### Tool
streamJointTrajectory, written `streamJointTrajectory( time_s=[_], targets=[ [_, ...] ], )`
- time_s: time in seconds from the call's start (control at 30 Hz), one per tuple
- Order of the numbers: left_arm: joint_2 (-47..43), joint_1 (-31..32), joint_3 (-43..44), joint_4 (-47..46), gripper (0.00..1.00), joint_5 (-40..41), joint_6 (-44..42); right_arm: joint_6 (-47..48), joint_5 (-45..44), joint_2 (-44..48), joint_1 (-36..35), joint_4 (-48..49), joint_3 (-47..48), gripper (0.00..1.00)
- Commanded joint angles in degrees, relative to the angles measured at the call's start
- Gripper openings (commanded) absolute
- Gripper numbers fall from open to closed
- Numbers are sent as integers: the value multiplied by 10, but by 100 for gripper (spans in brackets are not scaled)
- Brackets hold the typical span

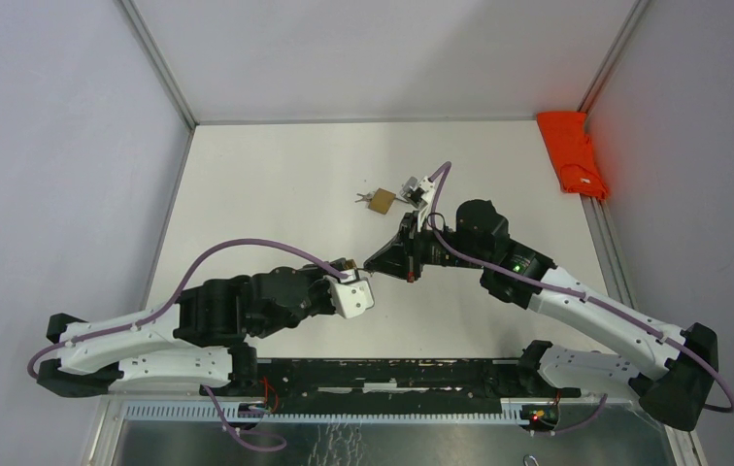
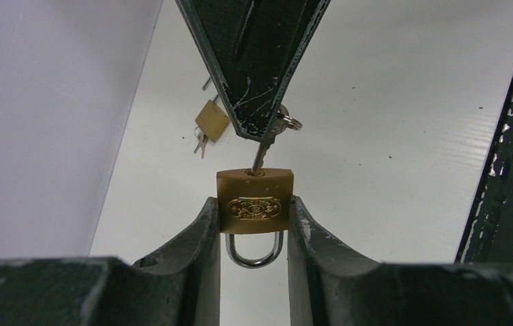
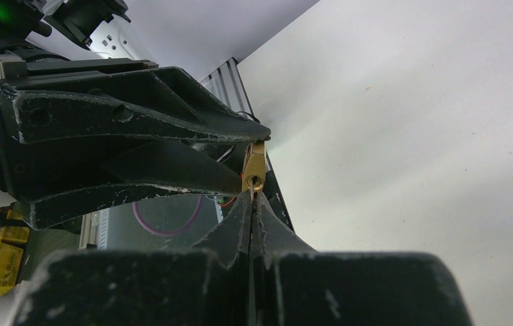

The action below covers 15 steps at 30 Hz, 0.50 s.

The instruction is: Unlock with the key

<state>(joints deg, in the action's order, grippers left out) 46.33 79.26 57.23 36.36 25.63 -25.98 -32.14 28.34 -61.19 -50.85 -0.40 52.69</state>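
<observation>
The white bench point(image 1: 276, 175) fills the middle of the top view, and a red cloth point(image 1: 575, 152) lies at its far right corner. The left arm point(image 1: 247, 306) and the right arm point(image 1: 499, 252) reach in from both sides and meet above the near middle of the bench. The left hand point(image 2: 254, 210) is closed on a brass padlock point(image 2: 254, 201): its two fingers press against the left and right sides of the body, and the padlock is lifted from the bench. The shackle point(image 2: 254, 252) points back toward the left wrist and hangs in the gap between the fingers, while the keyhole side faces away, toward the other hand. The right hand point(image 2: 260, 132) is clenched with its fingers pressed together, and it grips the head of a key point(image 2: 260, 155). The blade of the key comes out from the tip of this hand and its end sits in the keyhole of the padlock. A small key ring point(image 2: 288, 123) shows just beside the right hand's tip. Farther on the bench, well apart from both hands, lies a second padlock point(image 1: 380, 201) flat on the surface, with small keys point(image 2: 201, 142) touching it.
</observation>
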Motion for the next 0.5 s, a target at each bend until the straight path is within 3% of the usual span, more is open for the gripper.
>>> streamJointTrajectory(
  time_s=[0.0,0.47],
  targets=[
    [-7,3,2,-34,2,11,-13,1,-1,12,0,10,23,0],
    [-6,4,6,-45,2,12,-16,-13,21,-4,0,19,18,0]
  ],
)
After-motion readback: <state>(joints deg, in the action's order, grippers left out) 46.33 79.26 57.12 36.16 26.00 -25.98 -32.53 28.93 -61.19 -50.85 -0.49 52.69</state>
